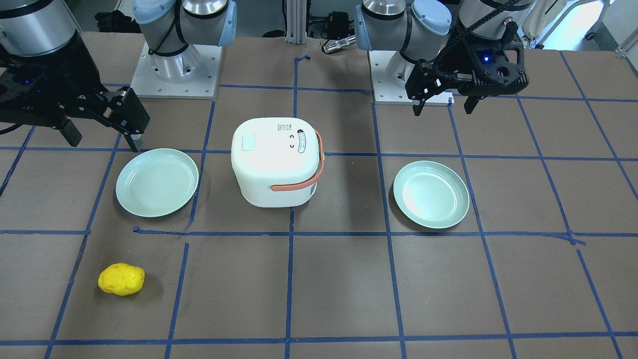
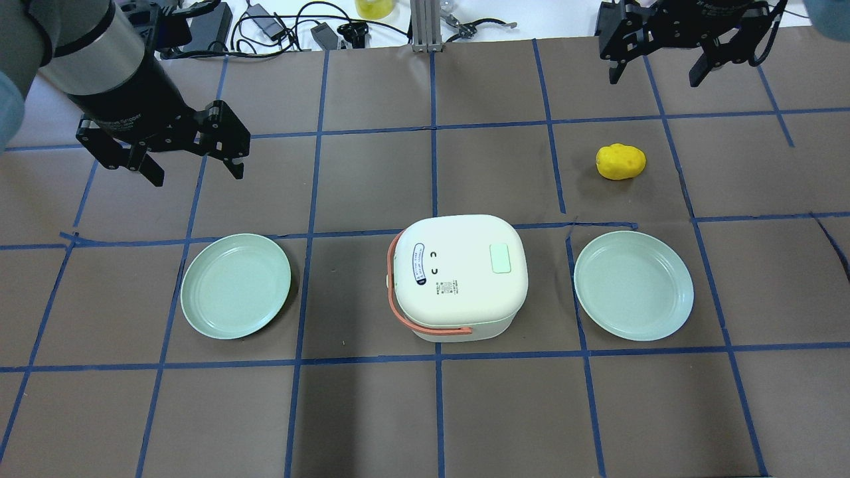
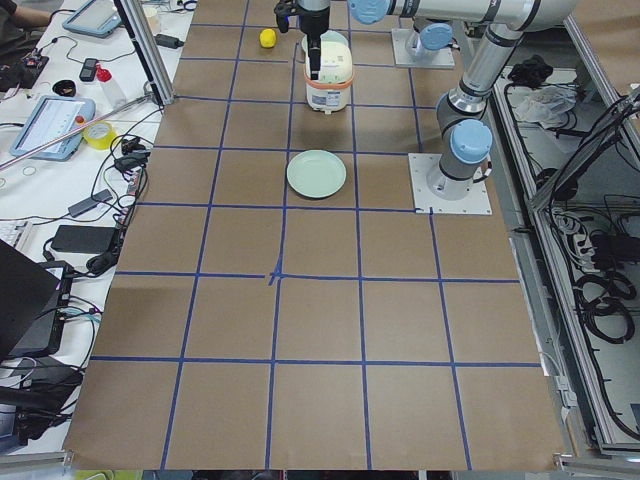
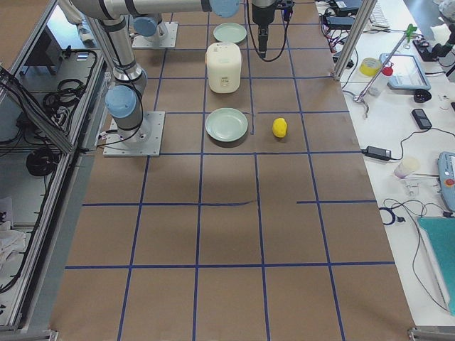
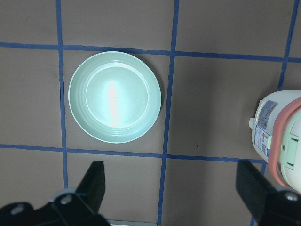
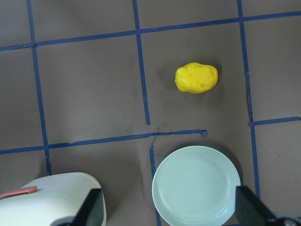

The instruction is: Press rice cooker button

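The white rice cooker [image 2: 458,279] with an orange handle stands at the table's middle, lid shut. A pale green rectangular button [image 2: 499,257] is on its lid; it also shows in the front view [image 1: 248,142]. My left gripper [image 2: 198,176] is open and empty, held above the table on the near side of the left plate, well off the cooker. My right gripper [image 2: 653,79] is open and empty, high at the far right. In the left wrist view the cooker [image 5: 282,141] is at the right edge; in the right wrist view it [image 6: 51,200] is at the bottom left.
Two empty pale green plates flank the cooker, one on my left [image 2: 236,285] and one on my right [image 2: 633,285]. A yellow potato-like object [image 2: 620,161] lies beyond the right plate. Blue tape lines grid the brown table. Cables and gear lie along the far edge.
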Action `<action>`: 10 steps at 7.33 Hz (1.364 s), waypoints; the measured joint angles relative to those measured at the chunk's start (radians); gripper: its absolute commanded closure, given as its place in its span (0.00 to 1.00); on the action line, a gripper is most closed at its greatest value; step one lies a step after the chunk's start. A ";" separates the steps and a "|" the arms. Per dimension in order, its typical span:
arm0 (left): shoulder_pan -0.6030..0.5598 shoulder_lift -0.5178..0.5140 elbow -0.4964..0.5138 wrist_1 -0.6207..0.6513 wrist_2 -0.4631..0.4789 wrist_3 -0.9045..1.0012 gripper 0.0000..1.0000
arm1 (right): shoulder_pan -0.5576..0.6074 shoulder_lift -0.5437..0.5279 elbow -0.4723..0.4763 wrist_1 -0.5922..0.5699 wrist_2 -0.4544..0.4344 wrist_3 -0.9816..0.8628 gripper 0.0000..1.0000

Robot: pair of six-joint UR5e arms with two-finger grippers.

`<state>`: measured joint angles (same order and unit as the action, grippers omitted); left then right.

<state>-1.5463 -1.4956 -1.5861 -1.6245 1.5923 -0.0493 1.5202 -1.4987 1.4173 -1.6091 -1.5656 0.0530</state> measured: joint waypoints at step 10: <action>0.000 0.000 0.000 0.000 0.000 0.000 0.00 | 0.000 -0.002 0.002 0.002 -0.001 -0.019 0.00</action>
<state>-1.5463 -1.4956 -1.5861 -1.6245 1.5923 -0.0497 1.5202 -1.5008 1.4188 -1.6070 -1.5663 0.0338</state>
